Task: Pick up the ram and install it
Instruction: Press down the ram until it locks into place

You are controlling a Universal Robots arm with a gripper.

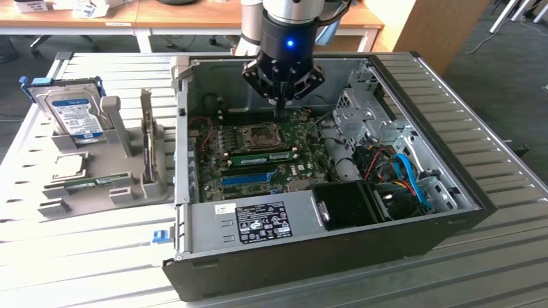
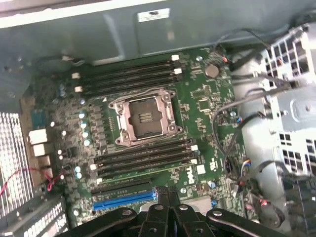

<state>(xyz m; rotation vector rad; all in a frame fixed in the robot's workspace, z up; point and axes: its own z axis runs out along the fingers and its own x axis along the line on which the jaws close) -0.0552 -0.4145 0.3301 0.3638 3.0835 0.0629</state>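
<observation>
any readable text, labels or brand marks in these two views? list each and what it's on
None can be read as words.
Hard drive blue-white label: print too small.
White sticker on the case's front plate: symbols and lines, too small.
Pale label on the case wall: blurred.
White sticker on the motherboard: blurred.
Green stick seated in a motherboard slot: pale label, unreadable.
Hand over the board: no markings legible.

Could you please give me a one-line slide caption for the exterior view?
Black gripper poised inside the open grey computer case, above the green motherboard.
</observation>
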